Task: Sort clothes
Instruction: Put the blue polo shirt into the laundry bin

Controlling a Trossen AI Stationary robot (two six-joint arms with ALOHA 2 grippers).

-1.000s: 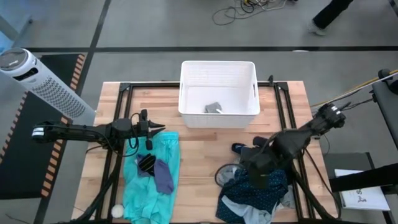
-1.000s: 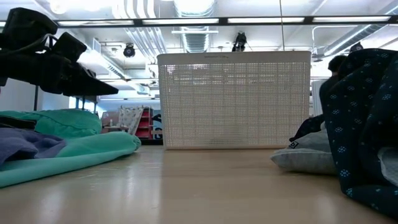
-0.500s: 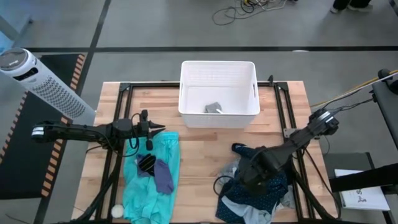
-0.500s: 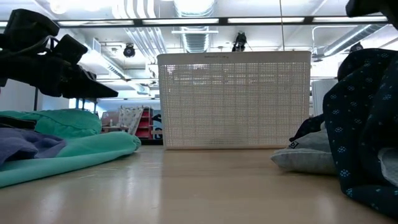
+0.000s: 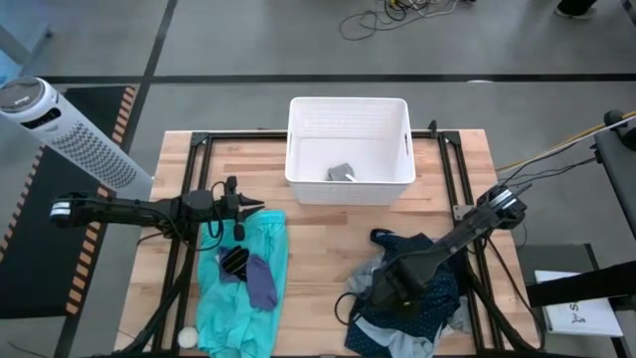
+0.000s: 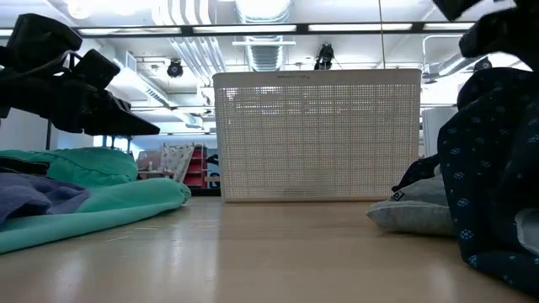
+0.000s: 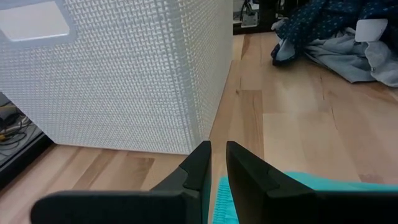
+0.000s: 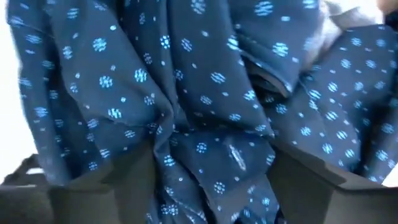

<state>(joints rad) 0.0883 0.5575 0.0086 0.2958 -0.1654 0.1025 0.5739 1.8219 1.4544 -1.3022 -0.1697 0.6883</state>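
The large turquoise garment [image 5: 243, 283] lies spread at the table's left, with a purple piece [image 5: 262, 282] and a dark white-printed piece [image 5: 235, 261] on it. The navy patterned garment [image 5: 422, 298] lies heaped at the near right, over grey cloth [image 5: 465, 320]. My left gripper [image 5: 256, 206] is shut and empty, hovering level over the turquoise garment's far edge and pointing right. My right gripper [image 5: 383, 290] is open, pointing down into the left part of the navy heap [image 8: 205, 93]. My right gripper comes from above, and its open fingers [image 8: 99, 186] stand on either side of a bunched fold of the navy patterned cloth [image 8: 205, 149]. The fold fills the gap between them. The garment lies slack on the table.
A white slatted basket [image 5: 350, 109] stands at the far middle with a grey piece [image 5: 341, 173] inside. A small white ball [image 5: 187, 338] lies at the near left. Bare wood lies between the two heaps [image 5: 318, 259].
My right gripper has moved toward the table's near edge and down onto the navy heap. The left arm has kept still.
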